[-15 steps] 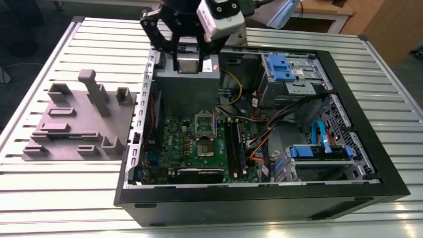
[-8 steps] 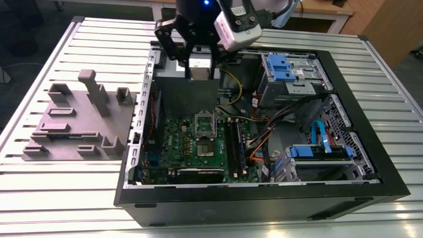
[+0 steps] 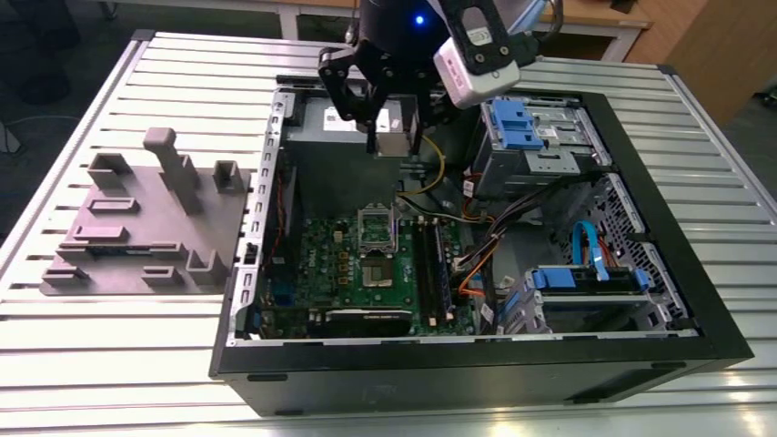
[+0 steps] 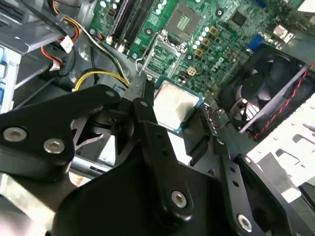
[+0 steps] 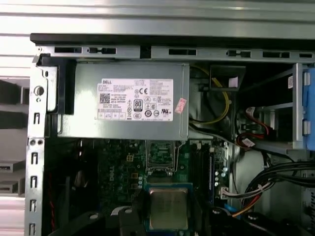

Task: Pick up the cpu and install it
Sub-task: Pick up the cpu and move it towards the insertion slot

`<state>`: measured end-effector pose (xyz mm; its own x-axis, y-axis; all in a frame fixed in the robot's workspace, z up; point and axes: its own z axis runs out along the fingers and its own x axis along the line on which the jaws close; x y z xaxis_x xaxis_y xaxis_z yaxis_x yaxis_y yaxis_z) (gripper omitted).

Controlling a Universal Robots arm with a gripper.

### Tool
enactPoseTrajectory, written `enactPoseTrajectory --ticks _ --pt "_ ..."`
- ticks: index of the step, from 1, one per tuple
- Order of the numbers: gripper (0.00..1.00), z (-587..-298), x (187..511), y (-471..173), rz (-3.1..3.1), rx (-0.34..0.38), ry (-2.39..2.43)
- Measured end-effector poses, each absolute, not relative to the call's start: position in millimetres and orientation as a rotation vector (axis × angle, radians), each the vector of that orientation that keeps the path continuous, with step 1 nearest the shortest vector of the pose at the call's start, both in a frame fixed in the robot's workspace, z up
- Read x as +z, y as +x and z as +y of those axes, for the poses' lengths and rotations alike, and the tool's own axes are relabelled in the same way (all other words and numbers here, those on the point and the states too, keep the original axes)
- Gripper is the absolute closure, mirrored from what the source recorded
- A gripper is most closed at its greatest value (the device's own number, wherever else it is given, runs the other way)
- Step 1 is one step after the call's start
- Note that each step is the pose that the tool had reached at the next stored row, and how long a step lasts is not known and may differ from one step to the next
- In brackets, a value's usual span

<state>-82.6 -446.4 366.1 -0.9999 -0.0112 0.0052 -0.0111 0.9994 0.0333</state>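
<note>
One cpu (image 3: 391,144), a small square chip with a silver-grey top, is clamped between the black fingers (image 4: 147,118) of the hand (image 3: 395,129). The fingers grip two opposite edges and are closed no further than the chip's width. The chip hangs flat in the air above the open computer case (image 3: 486,364), clear of the board. In the exterior view it sits in front of the grey power-supply box (image 3: 327,118).

Below it lies one green motherboard (image 3: 340,264) carrying one socket (image 3: 380,273) with a dark centre. A square metal frame (image 3: 378,223) stands just beside the socket, on the side towards the power supply. In the second wrist view the chip (image 4: 174,105) lies near that frame (image 4: 157,56) without touching it.

The case lies on its side with its panel off. Besides the board it holds the one power-supply box, one black fan (image 4: 266,88), two drive cages with blue tabs (image 3: 534,127) (image 3: 589,278), and loose coloured wires (image 3: 486,246). Long black memory sticks (image 3: 425,264) stand beside the socket, but I cannot count them.

The case rests on a slatted metal worktop (image 3: 122,328). One grey moulded fixture block (image 3: 146,228) lies close beside it at the exterior view's left.
</note>
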Motion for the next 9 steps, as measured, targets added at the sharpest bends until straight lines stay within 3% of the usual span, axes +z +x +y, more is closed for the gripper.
enactPoseTrajectory --ticks 9 --pt "0.53 -448.8 365.9 -80.4 -3.136 -0.052 0.017"
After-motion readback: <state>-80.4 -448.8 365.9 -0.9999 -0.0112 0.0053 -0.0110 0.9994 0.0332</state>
